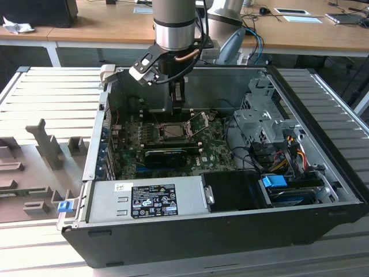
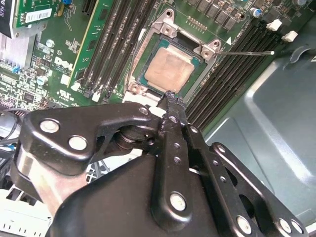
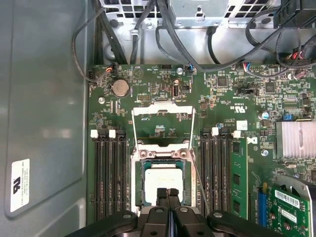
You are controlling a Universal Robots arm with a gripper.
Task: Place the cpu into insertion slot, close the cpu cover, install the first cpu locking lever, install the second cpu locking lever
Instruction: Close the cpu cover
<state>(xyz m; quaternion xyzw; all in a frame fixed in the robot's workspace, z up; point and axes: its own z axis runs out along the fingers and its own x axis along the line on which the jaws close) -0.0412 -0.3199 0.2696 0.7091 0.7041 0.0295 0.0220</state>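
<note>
Computer case [image 1: 202,236], black and open on top, stands on a slatted grey table [image 1: 34,92], and the green motherboard [image 3: 227,98] lies on its floor. The robot arm [image 1: 173,23] reaches down into the case. Its gripper [image 3: 168,193] has the fingers pressed together and holds nothing; the tips are at one edge of the insertion slot [image 3: 138,182]. The cpu cover [image 3: 163,109] lies open, folded back beside this slot. The cpu [image 2: 168,69] sits flat inside the slot, metal top upward.
</note>
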